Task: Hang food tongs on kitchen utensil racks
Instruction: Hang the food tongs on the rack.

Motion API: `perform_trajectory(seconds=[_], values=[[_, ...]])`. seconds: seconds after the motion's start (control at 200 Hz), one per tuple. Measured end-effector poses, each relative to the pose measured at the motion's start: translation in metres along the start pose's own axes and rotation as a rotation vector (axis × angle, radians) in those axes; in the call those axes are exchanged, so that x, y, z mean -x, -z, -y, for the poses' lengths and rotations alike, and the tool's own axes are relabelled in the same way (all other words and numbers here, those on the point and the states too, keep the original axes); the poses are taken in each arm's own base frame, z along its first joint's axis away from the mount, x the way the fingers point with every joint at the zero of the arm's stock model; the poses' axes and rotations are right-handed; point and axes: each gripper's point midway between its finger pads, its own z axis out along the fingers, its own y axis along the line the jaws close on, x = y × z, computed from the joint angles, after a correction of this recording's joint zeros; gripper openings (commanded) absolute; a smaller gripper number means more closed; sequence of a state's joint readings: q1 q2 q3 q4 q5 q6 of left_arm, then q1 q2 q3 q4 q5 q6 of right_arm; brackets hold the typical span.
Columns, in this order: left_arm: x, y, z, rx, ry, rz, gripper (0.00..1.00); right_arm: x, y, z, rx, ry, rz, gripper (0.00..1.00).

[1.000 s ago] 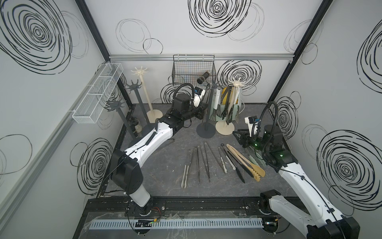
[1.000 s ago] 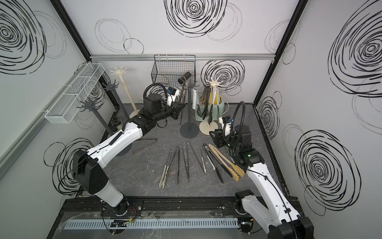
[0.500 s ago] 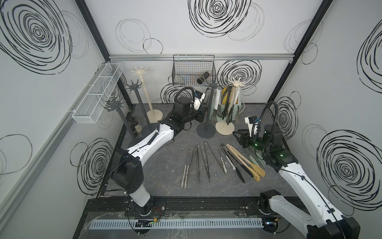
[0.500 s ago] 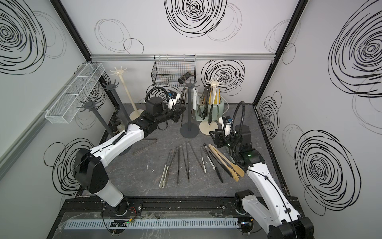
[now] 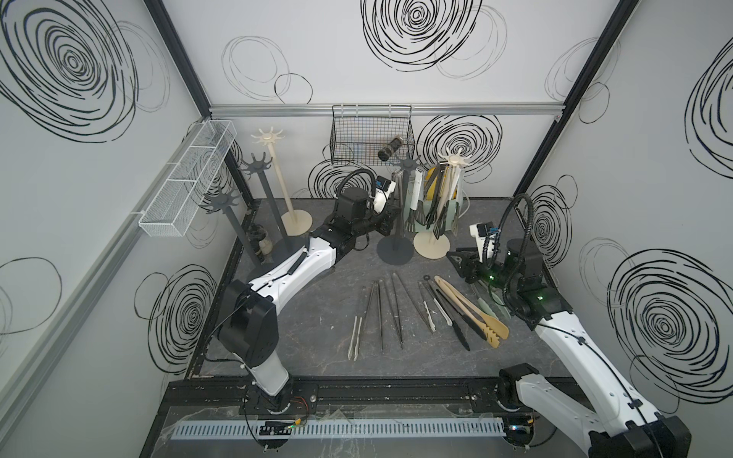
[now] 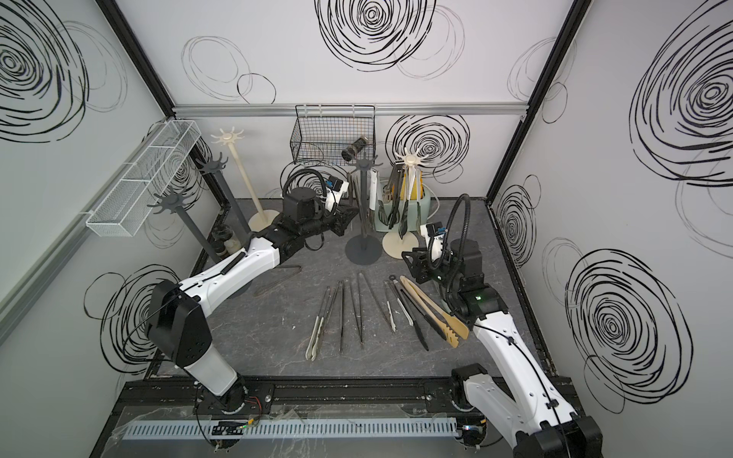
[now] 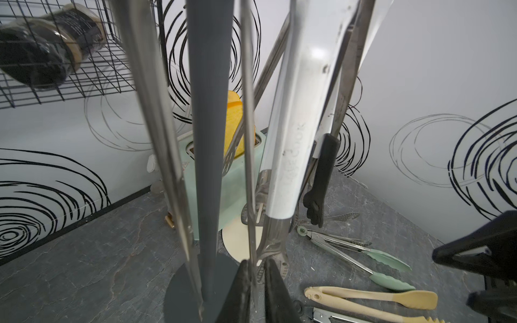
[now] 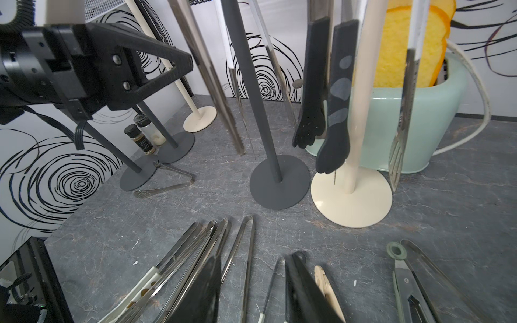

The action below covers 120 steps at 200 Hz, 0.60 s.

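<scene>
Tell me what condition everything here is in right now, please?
Left hand: nearly closed around an arm of hanging steel tongs; grip unclear.
Right hand: open, empty, above the table.
Middle dark rack: hung with tongs.
Cream rack beside it: hung with tongs.
Three racks on the left: bare.
Tongs on the table: lying flat, unhung.
Toaster: bread in its slots.
Wire basket: holds a jar.

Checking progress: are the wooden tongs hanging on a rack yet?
No, the wooden tongs lie flat on the table among other loose tongs.
</scene>
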<state>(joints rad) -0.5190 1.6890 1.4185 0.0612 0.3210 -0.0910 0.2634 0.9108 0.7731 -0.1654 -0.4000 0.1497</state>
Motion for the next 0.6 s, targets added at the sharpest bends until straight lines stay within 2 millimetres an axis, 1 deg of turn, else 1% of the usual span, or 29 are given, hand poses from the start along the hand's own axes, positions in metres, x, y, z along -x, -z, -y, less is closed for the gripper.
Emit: perform_trajectory(seconds=[0.195,0.46,0.6], values=[[-0.013,-0.008,-0.001,-0.009,0.010,-0.033,0.16,0.000,0.000,0.001,-0.006,0.000,0.000,0.42],[-0.012,-0.008,0.000,-0.015,0.009,-0.031,0.16,0.000,0.000,0.002,-0.011,0.000,0.000,0.42],[-0.010,-0.006,0.001,-0.016,0.010,-0.027,0.17,-0.001,0.000,0.007,-0.036,-0.003,-0.003,0.42]])
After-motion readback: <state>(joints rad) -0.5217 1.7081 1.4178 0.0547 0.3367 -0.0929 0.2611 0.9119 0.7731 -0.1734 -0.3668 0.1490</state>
